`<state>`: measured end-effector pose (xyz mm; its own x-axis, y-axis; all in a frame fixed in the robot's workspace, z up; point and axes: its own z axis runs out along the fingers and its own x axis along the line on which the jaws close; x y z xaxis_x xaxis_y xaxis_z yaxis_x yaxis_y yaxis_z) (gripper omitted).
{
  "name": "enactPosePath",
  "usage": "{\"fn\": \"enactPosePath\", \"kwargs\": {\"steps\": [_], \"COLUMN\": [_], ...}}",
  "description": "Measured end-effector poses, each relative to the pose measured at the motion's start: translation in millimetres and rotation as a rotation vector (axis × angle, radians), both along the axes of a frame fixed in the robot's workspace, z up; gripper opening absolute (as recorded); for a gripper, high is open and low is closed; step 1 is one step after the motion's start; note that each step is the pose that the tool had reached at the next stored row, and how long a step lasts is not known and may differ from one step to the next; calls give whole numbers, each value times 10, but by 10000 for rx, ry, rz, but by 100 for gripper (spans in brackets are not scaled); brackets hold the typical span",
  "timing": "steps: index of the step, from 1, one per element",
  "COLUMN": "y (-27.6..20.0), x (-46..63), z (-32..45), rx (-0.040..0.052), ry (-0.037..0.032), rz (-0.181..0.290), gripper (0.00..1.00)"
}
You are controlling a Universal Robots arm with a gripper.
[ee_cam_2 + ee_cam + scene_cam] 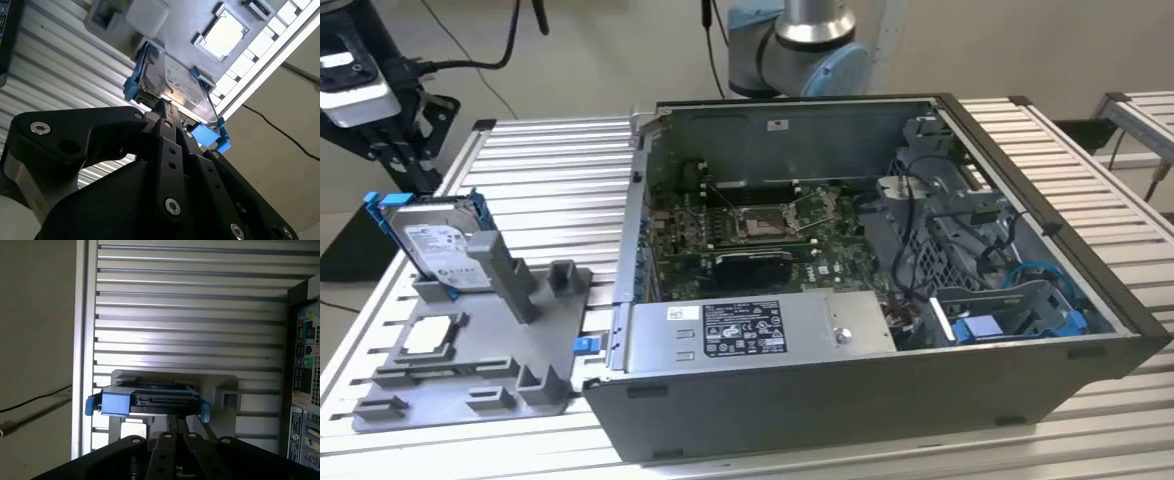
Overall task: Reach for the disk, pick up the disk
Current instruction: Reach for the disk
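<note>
An open dark grey metal computer case (854, 400) is set on a ribbed silver aluminium table (547, 170), centre-right in the exterior view. At lower left, a small silver square chip (432, 335) is laid on a grey plastic fixture (467, 378).

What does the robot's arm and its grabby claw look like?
The arm is made of fat round tubes, silvery grey with pale blue caps. The gripper is black all over. It has a chunky, curvy body with slim black bars running out from it, and it is dotted with small round silver screws.
</note>
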<state>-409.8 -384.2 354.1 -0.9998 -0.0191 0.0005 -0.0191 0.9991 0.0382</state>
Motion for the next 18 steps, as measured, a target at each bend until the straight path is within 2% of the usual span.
{"fn": "enactPosePath", "kwargs": {"steps": [4, 8, 15, 18], "y": [44, 56, 56, 56], "x": [-165, -315, -443, -446], "z": [-4, -6, -10, -10], "rx": [0, -1, -1, 0], "ry": [0, 1, 1, 1], "rz": [1, 0, 0, 1], "gripper": [0, 0, 0, 0]}}
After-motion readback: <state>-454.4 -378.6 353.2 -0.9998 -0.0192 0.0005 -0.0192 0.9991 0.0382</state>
